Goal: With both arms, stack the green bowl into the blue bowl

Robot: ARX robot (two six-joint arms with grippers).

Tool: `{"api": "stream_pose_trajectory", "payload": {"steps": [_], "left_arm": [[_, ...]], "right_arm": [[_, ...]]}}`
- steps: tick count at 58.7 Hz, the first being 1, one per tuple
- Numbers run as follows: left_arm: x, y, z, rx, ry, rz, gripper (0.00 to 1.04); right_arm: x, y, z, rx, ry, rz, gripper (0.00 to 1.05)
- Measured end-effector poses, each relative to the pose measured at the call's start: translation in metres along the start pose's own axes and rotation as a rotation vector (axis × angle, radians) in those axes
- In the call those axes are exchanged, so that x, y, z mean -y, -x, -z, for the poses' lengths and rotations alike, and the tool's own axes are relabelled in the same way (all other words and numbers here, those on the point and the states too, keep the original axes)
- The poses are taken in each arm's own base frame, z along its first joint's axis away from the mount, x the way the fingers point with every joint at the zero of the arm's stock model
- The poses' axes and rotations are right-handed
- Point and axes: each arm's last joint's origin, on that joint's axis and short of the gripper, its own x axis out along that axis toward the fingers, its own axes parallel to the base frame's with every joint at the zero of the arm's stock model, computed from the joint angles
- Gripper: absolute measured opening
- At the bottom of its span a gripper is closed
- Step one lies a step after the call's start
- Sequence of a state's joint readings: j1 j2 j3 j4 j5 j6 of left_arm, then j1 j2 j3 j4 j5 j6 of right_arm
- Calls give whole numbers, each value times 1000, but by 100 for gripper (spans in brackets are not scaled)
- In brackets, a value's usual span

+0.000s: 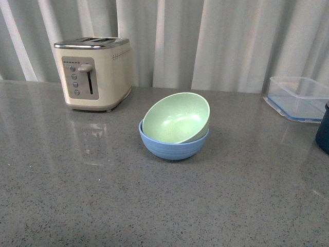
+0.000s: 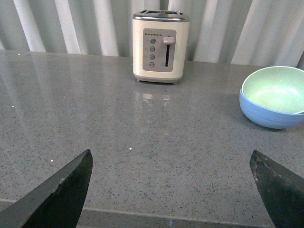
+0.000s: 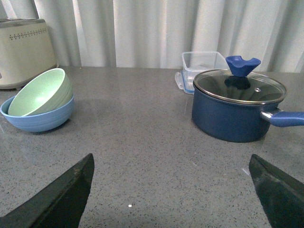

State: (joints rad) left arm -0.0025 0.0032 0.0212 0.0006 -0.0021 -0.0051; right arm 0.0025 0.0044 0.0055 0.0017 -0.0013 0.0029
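The pale green bowl (image 1: 176,118) rests tilted inside the light blue bowl (image 1: 172,146) at the middle of the grey counter. Both bowls also show in the left wrist view, green bowl (image 2: 275,90) in blue bowl (image 2: 266,116), and in the right wrist view, green bowl (image 3: 40,92) in blue bowl (image 3: 38,119). My left gripper (image 2: 171,190) is open over bare counter, well away from the bowls. My right gripper (image 3: 171,190) is open too, with nothing between its fingers. Neither arm shows in the front view.
A cream toaster (image 1: 95,72) stands at the back left. A clear plastic container (image 1: 298,98) sits at the back right, and a dark navy pot (image 3: 237,107) with a glass lid is beside it. The counter's near edge (image 2: 142,213) runs under my left gripper.
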Motion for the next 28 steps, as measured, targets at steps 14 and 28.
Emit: {"api": "stream_pose_trajectory", "payload": {"steps": [14,28], "left_arm": [[0,0,0,0,0,0,98],[0,0,0,0,0,0,98]], "right_arm": [[0,0,0,0,1,0,95],[0,0,0,0,0,0,95]]}}
